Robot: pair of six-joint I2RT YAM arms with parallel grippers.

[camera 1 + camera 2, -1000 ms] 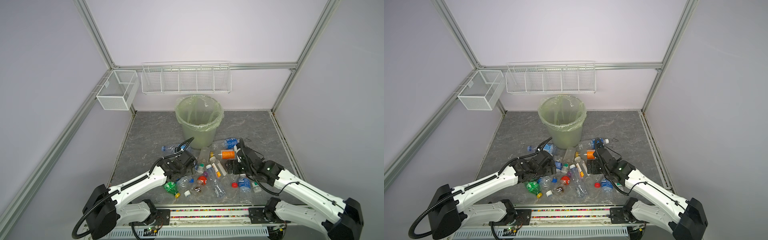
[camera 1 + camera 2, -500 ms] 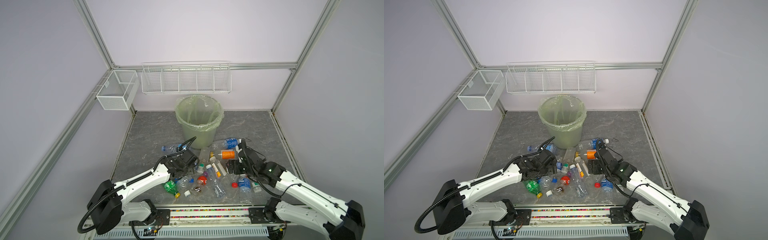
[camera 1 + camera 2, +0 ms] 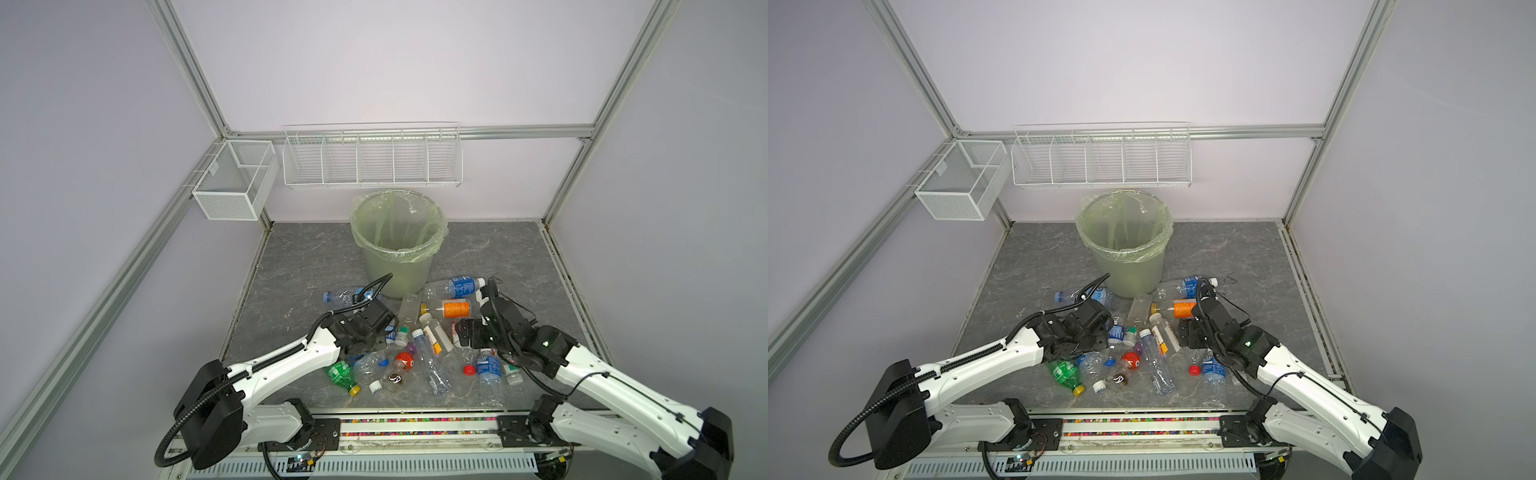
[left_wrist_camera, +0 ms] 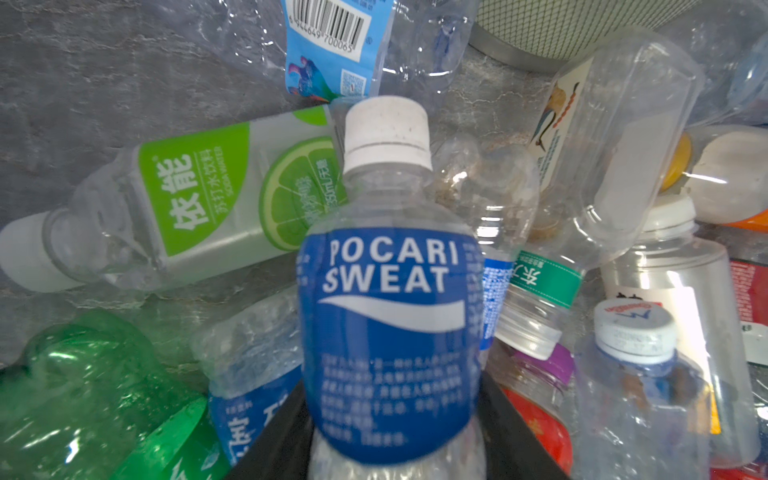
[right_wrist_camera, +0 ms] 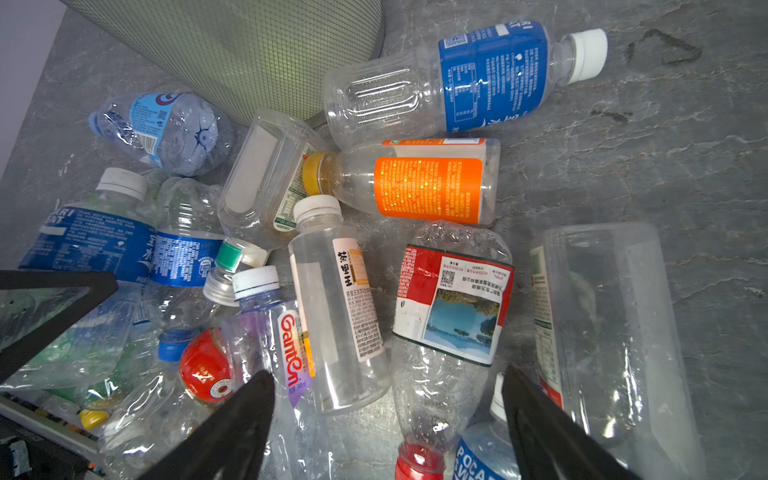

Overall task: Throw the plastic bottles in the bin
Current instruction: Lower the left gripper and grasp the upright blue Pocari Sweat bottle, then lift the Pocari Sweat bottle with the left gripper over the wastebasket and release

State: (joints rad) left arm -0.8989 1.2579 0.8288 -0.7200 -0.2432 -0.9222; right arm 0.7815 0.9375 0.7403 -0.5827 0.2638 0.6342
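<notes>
Pocari Sweat bottle (image 4: 390, 307) seems clamped in left gripper (image 4: 392, 384); right gripper (image 5: 385, 372) gapes.

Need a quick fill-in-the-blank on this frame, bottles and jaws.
The Pocari Sweat bottle between the left gripper jaws has a ___ cap. The bin is lined with a pale ___ bag. The orange-label bottle has a ___ cap. The right gripper jaws stand ___.
Missing: white; green; yellow; open.
</notes>
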